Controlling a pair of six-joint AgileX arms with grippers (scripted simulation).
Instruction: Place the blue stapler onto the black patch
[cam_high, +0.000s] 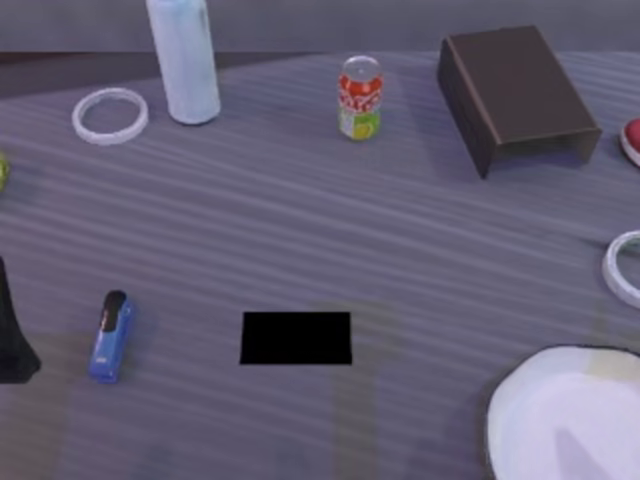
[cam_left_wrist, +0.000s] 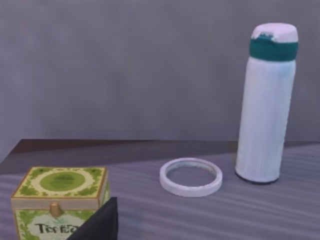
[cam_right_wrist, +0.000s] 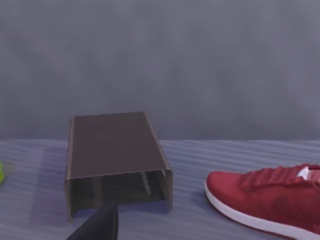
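Observation:
The blue stapler (cam_high: 110, 336) lies flat at the front left of the table, its black end toward the back. The black patch (cam_high: 296, 338) is a flat rectangle to the stapler's right, a short gap of bare table between them, with nothing on it. My left gripper (cam_high: 12, 340) shows as a dark shape at the table's left edge, just left of the stapler and apart from it. A white plate (cam_high: 570, 420) is at the front right corner. Neither wrist view shows the stapler or the patch.
Along the back stand a white bottle (cam_high: 185, 60), a white ring (cam_high: 110, 115), a drink can (cam_high: 360, 97) and a raised dark brown box (cam_high: 515, 90). A red shoe (cam_right_wrist: 265, 200) and another ring (cam_high: 625, 268) are at the right edge. A green tea box (cam_left_wrist: 60, 200) sits far left.

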